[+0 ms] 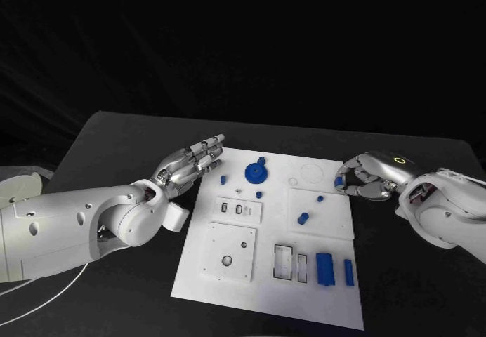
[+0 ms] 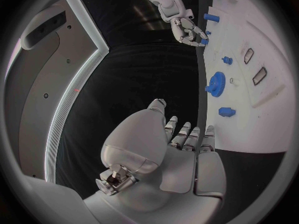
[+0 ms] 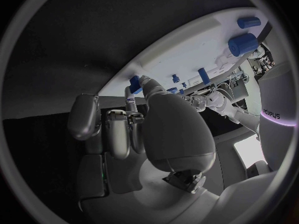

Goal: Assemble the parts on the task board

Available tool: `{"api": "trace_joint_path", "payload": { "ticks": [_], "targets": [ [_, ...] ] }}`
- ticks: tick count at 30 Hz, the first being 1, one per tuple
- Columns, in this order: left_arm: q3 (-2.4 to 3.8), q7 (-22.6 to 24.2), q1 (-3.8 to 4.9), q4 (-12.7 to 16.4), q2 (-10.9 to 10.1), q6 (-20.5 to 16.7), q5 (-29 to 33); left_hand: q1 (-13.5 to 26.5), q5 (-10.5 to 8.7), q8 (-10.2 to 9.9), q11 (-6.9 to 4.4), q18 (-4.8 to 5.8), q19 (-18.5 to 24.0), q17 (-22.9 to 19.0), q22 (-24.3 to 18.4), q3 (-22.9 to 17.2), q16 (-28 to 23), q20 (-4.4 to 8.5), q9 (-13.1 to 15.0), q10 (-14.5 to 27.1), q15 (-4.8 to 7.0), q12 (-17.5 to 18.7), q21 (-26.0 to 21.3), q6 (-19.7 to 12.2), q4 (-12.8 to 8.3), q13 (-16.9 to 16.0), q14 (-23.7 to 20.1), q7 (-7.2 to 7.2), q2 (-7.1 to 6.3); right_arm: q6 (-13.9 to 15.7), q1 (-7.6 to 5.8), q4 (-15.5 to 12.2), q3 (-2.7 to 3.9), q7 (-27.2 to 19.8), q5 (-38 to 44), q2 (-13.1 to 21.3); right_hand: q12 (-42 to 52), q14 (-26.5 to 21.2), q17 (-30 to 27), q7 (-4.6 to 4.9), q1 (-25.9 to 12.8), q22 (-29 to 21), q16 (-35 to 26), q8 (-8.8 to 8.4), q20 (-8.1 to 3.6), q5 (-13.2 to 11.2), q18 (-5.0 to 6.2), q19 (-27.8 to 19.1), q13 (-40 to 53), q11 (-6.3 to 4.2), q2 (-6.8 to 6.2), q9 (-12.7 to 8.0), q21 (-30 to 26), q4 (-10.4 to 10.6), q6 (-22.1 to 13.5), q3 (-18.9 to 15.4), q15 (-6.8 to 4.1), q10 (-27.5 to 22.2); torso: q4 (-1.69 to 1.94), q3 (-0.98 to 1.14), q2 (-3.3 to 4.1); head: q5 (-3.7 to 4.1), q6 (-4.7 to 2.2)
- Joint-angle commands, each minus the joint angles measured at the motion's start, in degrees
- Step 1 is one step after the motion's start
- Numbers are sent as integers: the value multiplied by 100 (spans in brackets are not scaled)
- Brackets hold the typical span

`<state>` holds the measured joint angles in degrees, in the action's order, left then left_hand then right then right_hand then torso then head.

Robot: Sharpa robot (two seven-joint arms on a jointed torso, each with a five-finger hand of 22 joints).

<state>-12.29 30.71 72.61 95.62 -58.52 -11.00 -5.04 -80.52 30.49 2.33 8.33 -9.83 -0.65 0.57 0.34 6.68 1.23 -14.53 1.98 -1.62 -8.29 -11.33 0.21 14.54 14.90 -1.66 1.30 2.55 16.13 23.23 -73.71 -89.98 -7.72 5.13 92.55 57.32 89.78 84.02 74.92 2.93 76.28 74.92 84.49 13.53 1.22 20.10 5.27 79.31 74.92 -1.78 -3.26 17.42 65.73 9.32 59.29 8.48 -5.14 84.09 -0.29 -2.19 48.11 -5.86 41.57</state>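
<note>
Head view: my right robot hand pinches one small blue part at the task board's right edge; my left robot hand lies spread, empty.

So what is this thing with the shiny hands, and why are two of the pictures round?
It is a robot with two white arms, and each arm ends in a silver hand. The square picture comes from a camera on its head, looking down at a black table. The two round pictures come from small cameras at its wrists, just behind each hand, and their lenses bend straight lines. On the table lies a white task board with little blue parts on it, such as a blue gear and a blue block. The left hand is flat and holds nothing. The right hand pinches a small blue part at the board's edge.
</note>
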Motion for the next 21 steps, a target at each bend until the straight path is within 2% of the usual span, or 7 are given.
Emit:
{"api": "trace_joint_path", "payload": {
  "ticks": [1,3,7,11,14,17,21],
  "targets": [
    [1,49,-3,7,1,123,1,-73,24,3,21,-40,-9,9,9,-32,37,-40,3,-1,-41,-31,35,9,12,-7,-11,-16,-1,396,-7,-109,9,-40,-5,-24,22,459,952,-24,41,129,-33,25,-5,25,20,-18,1508,-43,-9,78,-28,-33,84,5,-28,591,-11,5,7,-44,2],
    [1,50,-5,7,1,126,2,-73,24,3,24,-40,-9,9,10,-34,39,-43,3,-1,-43,-34,35,8,12,-7,-9,-13,-1,509,-29,-212,22,-45,-5,-44,22,461,954,-18,37,132,-30,28,-7,41,19,-15,1508,-43,-18,86,-27,-33,89,3,-29,591,-2,5,12,-41,10],
    [1,53,-11,10,1,134,2,-74,25,3,26,-40,-10,10,10,-35,41,-44,3,-1,-45,-36,36,8,11,-7,-8,-12,-1,605,-159,-516,46,-26,-4,-132,22,463,958,-13,22,134,-26,39,-9,73,19,-11,1508,-38,-33,107,-30,-28,112,-4,-28,591,4,12,25,-45,35],
    [0,55,-15,12,5,135,2,-75,26,3,29,-40,-12,11,11,-37,44,-47,3,-1,-48,-35,37,10,10,-7,-6,-10,-1,584,-232,-721,58,-9,-5,-222,22,464,961,-16,19,136,-23,46,-10,83,18,-9,1508,-39,-36,115,-30,-28,126,-4,-27,591,12,10,33,-22,49],
    [0,55,-18,19,10,139,3,-75,26,3,30,-40,-13,11,11,-37,44,-48,3,-2,-49,-37,38,10,10,-8,-6,-10,-1,440,-262,-827,65,-12,-47,-396,22,464,960,-22,28,134,-24,52,-11,98,20,-10,1508,-42,-34,126,-37,-35,140,2,-28,591,14,6,50,16,61],
    [1,47,-19,21,18,146,3,-76,26,3,30,-40,-13,11,12,-38,45,-49,3,-2,-50,-39,38,10,10,-8,-5,-10,0,317,-223,-804,67,-24,-84,-585,22,465,960,-24,38,127,-24,56,-12,109,23,-14,1508,-41,-32,134,-53,-44,148,9,-29,591,3,6,57,17,72],
    [1,40,-19,21,30,157,4,-76,26,3,30,-40,-13,11,12,-38,45,-49,3,-2,-50,-39,38,10,10,-8,-5,-10,0,165,-89,-673,69,-43,-110,-890,22,463,953,-22,49,119,-32,60,-12,121,27,-20,1508,-30,-32,144,-71,-55,158,16,-27,591,-10,2,57,5,79]
  ]
}}
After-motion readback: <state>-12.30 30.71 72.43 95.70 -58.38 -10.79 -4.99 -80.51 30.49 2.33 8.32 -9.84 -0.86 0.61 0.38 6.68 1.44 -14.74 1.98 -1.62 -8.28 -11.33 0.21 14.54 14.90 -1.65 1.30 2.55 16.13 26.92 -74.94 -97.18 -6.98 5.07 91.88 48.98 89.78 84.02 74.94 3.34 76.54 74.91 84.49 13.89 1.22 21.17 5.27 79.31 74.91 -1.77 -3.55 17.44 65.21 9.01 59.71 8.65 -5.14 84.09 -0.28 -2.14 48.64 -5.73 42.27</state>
